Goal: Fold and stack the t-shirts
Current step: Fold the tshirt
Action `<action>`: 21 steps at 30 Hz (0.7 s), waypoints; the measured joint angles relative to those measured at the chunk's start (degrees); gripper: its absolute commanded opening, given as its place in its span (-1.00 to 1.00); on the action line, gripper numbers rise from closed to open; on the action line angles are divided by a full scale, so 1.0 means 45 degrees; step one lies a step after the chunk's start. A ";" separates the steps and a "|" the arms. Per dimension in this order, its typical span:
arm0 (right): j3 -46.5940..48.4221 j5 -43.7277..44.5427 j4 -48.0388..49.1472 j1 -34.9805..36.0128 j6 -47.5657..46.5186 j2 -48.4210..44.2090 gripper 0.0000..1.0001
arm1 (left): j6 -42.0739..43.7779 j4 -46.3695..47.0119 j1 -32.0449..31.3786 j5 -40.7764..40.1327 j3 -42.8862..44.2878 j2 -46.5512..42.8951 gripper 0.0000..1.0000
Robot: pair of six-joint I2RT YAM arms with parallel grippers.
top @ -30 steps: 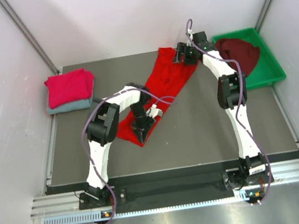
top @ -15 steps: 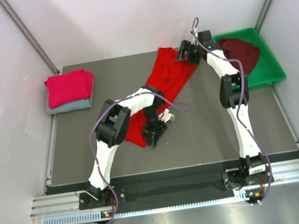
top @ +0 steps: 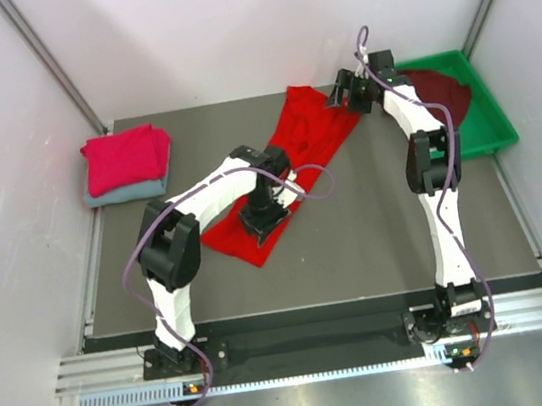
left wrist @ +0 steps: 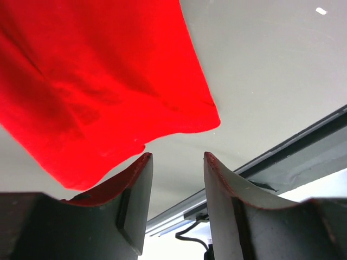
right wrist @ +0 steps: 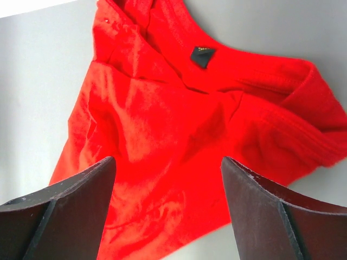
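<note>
Now the left gripper [top: 265, 216] is being pulled back over the lower half of the bright red t-shirt [top: 308, 142], its jaws being parted wider than a second ago and apparently empty. The shirt is lying diagonally on the table [top: 374, 219]. The right gripper [top: 349, 91] is being kept wide apart over the collar, shifted slightly toward the green tray [top: 495, 129].

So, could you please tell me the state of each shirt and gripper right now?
bright red t-shirt: stretched out on table, not stacked
grey-blue t-shirt: folded, bottom of stack
crimson-pink t-shirt: folded, top of stack
dark maroon t-shirt: crumpled in green tray
left gripper: open, empty
right gripper: open, empty
</note>
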 measured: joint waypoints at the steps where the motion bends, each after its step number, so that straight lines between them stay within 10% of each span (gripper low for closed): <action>1: -0.0078 0.0044 -0.0029 0.0000 -0.0058 -0.0126 0.58 | -0.0005 0.0083 0.0000 0.0010 -0.0092 0.0044 -0.06; 21: -0.0180 0.0199 -0.0131 -0.0165 -0.0457 -0.0379 0.59 | -0.0359 0.1112 -0.0010 0.0884 -0.1889 0.1098 -0.12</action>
